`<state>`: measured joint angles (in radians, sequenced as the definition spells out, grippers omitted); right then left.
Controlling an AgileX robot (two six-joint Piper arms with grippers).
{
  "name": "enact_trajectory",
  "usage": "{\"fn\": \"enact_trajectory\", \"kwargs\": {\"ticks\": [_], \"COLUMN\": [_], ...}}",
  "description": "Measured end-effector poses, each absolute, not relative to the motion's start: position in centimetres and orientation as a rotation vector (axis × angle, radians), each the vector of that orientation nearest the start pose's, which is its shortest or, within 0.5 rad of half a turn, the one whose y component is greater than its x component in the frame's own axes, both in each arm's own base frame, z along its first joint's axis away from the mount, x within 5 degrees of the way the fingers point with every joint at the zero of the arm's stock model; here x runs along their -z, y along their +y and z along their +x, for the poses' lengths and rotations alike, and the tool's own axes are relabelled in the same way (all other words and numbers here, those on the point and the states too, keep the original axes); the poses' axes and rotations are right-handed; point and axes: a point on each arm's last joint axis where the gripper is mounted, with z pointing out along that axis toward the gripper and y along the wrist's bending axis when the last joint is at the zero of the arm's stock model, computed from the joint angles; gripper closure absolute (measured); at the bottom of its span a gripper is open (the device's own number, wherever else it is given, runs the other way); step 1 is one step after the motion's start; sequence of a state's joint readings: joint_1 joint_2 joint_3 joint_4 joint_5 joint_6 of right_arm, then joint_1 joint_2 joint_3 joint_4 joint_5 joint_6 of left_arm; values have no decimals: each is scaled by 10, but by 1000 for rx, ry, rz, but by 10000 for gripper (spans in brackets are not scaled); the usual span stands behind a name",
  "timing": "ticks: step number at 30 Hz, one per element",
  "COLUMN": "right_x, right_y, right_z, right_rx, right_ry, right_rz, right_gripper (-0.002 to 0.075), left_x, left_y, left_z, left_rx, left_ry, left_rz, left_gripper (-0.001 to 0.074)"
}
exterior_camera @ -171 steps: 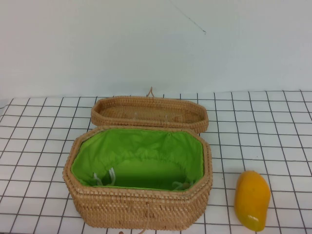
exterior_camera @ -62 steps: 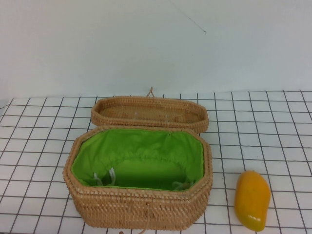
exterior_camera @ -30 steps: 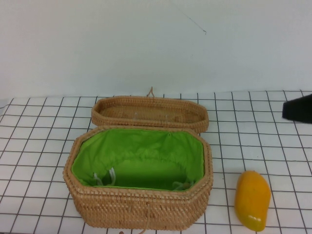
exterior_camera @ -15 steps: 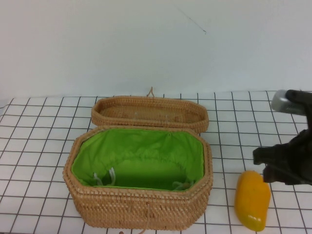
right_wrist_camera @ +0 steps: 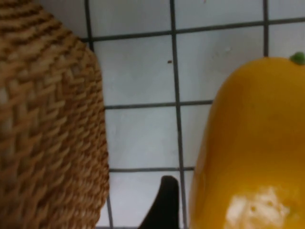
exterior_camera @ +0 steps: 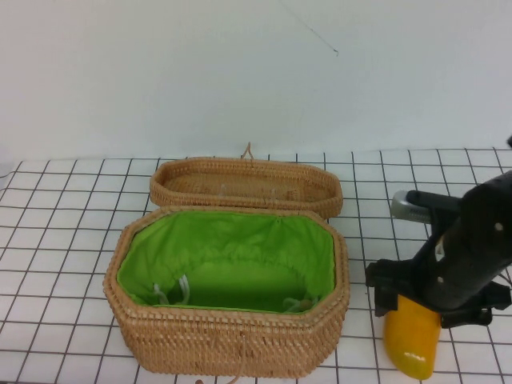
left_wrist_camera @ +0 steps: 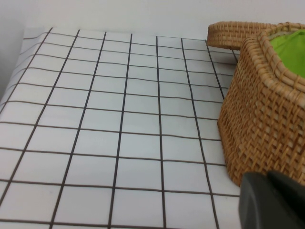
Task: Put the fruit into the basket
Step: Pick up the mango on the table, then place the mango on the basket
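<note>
Glossy yellow-orange mango [exterior_camera: 412, 346] lies on grid-lined white table [exterior_camera: 64, 240] at near right, just right of green-lined tan woven rattan basket [exterior_camera: 228, 340]. Right gripper [exterior_camera: 433, 306] low over mango's far end, finger state cannot tell. Left gripper [left_wrist_camera: 271, 200] near basket's left side, fingers unclear. Shallow unlined woven lid [exterior_camera: 245, 184] behind basket.

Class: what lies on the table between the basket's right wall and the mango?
Only bare gridded tablecloth separates basket from mango, shown in the right wrist view. The right gripper sits over the mango; the left gripper rests beside the basket.
</note>
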<state>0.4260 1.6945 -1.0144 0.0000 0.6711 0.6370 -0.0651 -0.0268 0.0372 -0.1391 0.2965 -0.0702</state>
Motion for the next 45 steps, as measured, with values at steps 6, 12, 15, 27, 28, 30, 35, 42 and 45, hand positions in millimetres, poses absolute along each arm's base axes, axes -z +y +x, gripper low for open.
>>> {"fn": "enact_trajectory", "kwargs": {"ticks": [6,12,15,27,28,30,35,42,45], "right_x": [-169,-168,-176,-303,-315,-331,-346,-305,-282], "right_y": [138,141,142,150,156,172,211,261,279], "right_z": [305,310,316,366,368,371,368,353,346], "right_rx": [-171,-149,-136,-37,-109,-255,-477,-430,-405], "right_ry": [2923,2950,2940,2641,2597,2518,2333,2196,2174], "right_rz": [309,296,253,-102,-178,-347,-733,-1317,-1499], "right_gripper": [34,96,167,184,184,185,186,186,186], "left_x": [-176,-176,-176,-176,-176,-176,-176,-176,-176], "left_y": [-7,-7,-7,-7,-7,-7,-7,-7,-7], "left_z": [53,53,53,53,53,53,53,53,53], "left_rx": [229,229,229,229,229,229,229,229,229], "left_ry": [1791,1791,1791,1791,1791,1791,1791,1791,1791], "left_rz": [-95,-95,-95,-95,-95,-95,-95,-95,-95], "left_gripper": [734,734,734,734,734,734,734,734,734]}}
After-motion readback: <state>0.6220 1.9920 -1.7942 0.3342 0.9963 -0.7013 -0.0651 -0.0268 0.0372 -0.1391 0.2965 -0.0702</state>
